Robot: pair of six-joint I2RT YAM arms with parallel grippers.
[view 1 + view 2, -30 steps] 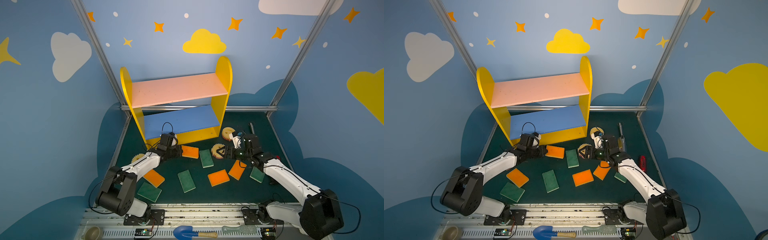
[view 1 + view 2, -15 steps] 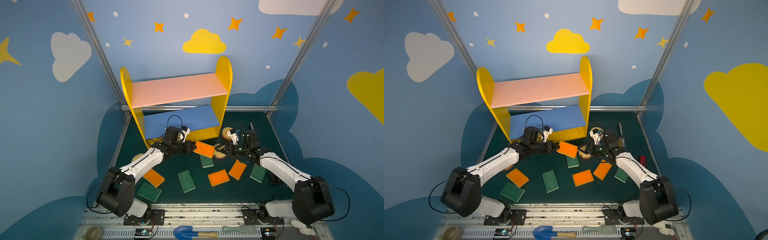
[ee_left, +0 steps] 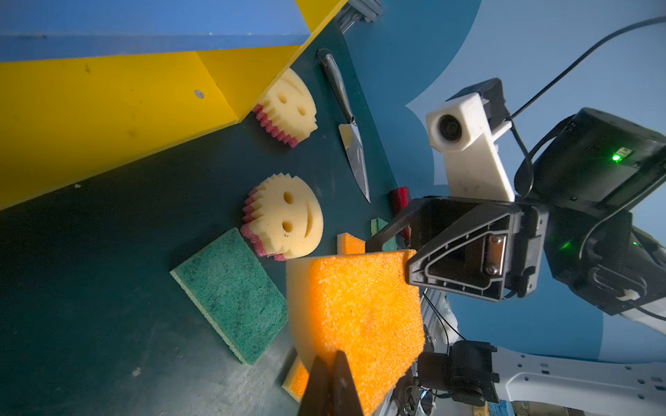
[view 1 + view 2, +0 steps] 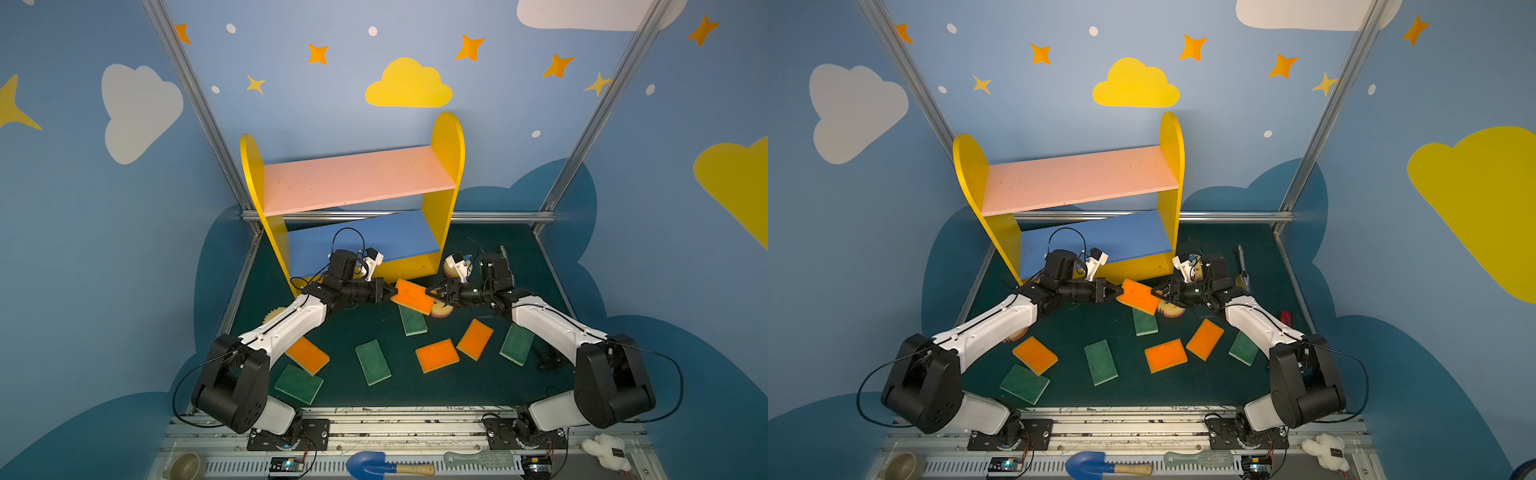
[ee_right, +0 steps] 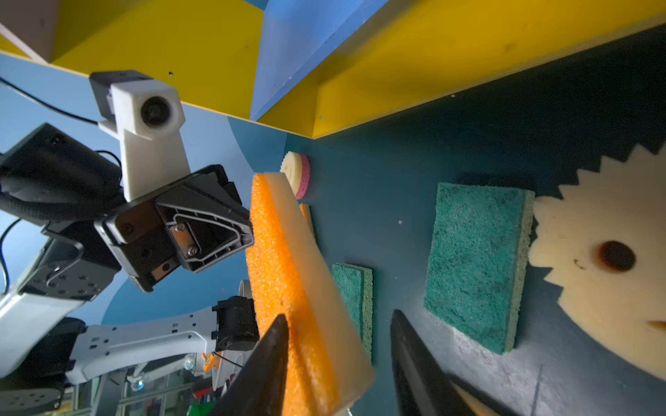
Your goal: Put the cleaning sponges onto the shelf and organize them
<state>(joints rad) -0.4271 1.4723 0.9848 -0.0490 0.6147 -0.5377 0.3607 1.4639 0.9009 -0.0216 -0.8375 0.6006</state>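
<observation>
Nothing sits on the shelf (image 4: 448,141); its pink board (image 4: 353,178) and blue board (image 4: 374,243) are bare in both top views; I judge the task barely begun, with all eleven sponges left to place and order

One orange sponge (image 4: 413,296) hangs tilted above the surface (image 4: 457,390), just in front of the shelf's yellow base, between the two arms; the left tool (image 4: 389,292) is clamped tight on its left edge; the right tool (image 4: 431,291) stands with jaws apart astride the right end, one finger (image 5: 268,360) against the orange face and the other clear of the yellow side, so it has no grip; this looks like a handover, left to right

Three more orange pads (image 4: 437,355) and four green pads (image 4: 373,362) lie flat and scattered over the near half of the surface; one round smiley sponge (image 3: 286,218) lies below the raised sponge, just beside a green pad; a second smiley sponge (image 3: 288,108) rests against the foot of the shelf's right panel; a third smiley sponge (image 4: 274,312) peeks out behind the left arm
</observation>
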